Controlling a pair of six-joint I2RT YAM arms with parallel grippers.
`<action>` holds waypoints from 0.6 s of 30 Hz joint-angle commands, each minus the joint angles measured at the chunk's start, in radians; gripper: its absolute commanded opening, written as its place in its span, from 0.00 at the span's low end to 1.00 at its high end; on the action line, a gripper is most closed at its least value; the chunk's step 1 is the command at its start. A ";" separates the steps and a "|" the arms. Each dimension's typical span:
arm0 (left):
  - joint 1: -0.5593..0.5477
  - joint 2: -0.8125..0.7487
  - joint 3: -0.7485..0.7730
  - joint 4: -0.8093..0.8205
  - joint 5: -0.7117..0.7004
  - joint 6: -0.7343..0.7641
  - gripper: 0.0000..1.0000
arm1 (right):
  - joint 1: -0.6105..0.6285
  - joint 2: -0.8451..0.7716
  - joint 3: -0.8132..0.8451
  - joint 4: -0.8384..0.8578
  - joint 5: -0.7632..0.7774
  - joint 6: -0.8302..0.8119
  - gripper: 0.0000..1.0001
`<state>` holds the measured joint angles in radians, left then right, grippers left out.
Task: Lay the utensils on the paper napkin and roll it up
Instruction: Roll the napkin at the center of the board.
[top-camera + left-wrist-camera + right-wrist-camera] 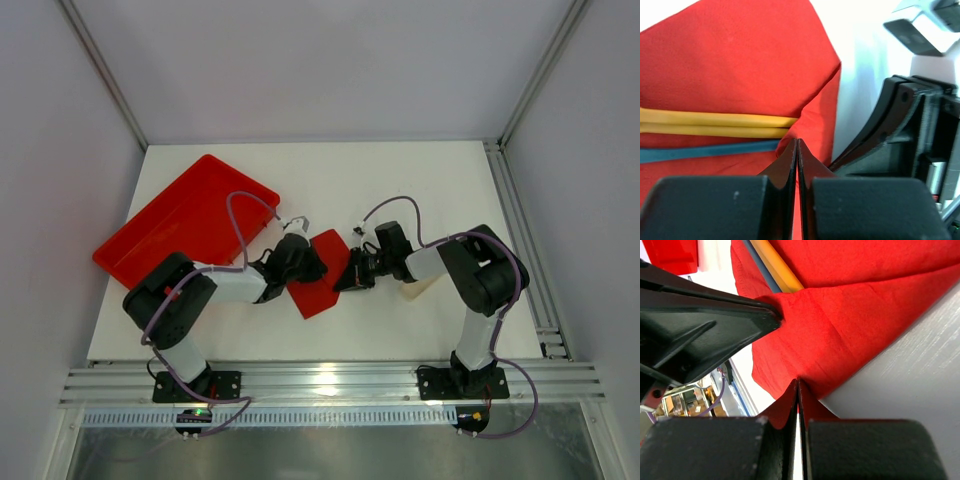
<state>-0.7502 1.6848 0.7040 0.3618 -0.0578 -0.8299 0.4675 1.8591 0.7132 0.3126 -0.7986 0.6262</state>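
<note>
White table (400,190): utensils (715,124) on paper napkin (318,292), rolling step; left gripper (797,145) at 9 o'clock, right gripper (798,385) at 3, both pinching its edges; next, right gripper lets go and regrips

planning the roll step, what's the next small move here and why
Probably let go and regrip with the right end effector before carrying the pinched edge across the utensils: left end effector and right end effector both look shut on the paper napkin, and its folded flap covers only their ends.
</note>
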 commanded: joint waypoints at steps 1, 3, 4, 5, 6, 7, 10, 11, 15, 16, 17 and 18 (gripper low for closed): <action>0.006 0.019 0.009 0.008 -0.025 0.006 0.00 | 0.002 -0.006 0.017 -0.040 0.065 -0.045 0.04; 0.006 0.024 0.009 -0.001 -0.033 0.005 0.00 | 0.002 -0.018 0.026 -0.056 0.068 -0.049 0.04; 0.008 0.024 0.011 -0.007 -0.034 0.008 0.00 | 0.002 -0.023 0.035 -0.066 0.076 -0.052 0.04; 0.006 0.026 0.012 -0.012 -0.036 0.008 0.00 | 0.002 -0.034 0.038 -0.073 0.078 -0.057 0.04; 0.006 0.026 0.014 -0.017 -0.042 0.012 0.00 | 0.002 -0.040 0.043 -0.090 0.081 -0.062 0.04; 0.006 0.027 0.014 -0.021 -0.042 0.014 0.00 | 0.002 -0.044 0.052 -0.099 0.084 -0.066 0.04; 0.006 0.027 0.014 -0.024 -0.037 0.018 0.00 | 0.002 -0.086 0.075 -0.142 0.105 -0.075 0.04; 0.006 0.026 0.014 -0.027 -0.037 0.018 0.00 | 0.002 -0.131 0.081 -0.168 0.117 -0.075 0.04; 0.006 0.013 0.008 -0.040 -0.040 0.031 0.00 | -0.004 -0.198 0.205 -0.334 0.217 -0.143 0.05; 0.006 0.012 0.008 -0.041 -0.037 0.032 0.00 | -0.009 -0.190 0.280 -0.368 0.237 -0.160 0.06; 0.006 0.009 0.005 -0.044 -0.037 0.034 0.00 | -0.016 -0.181 0.322 -0.423 0.260 -0.184 0.07; 0.006 0.007 0.005 -0.046 -0.036 0.037 0.00 | -0.030 -0.155 0.359 -0.444 0.265 -0.194 0.09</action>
<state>-0.7502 1.7008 0.7044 0.3500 -0.0677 -0.8261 0.4606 1.7260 0.9394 -0.0204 -0.6239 0.5129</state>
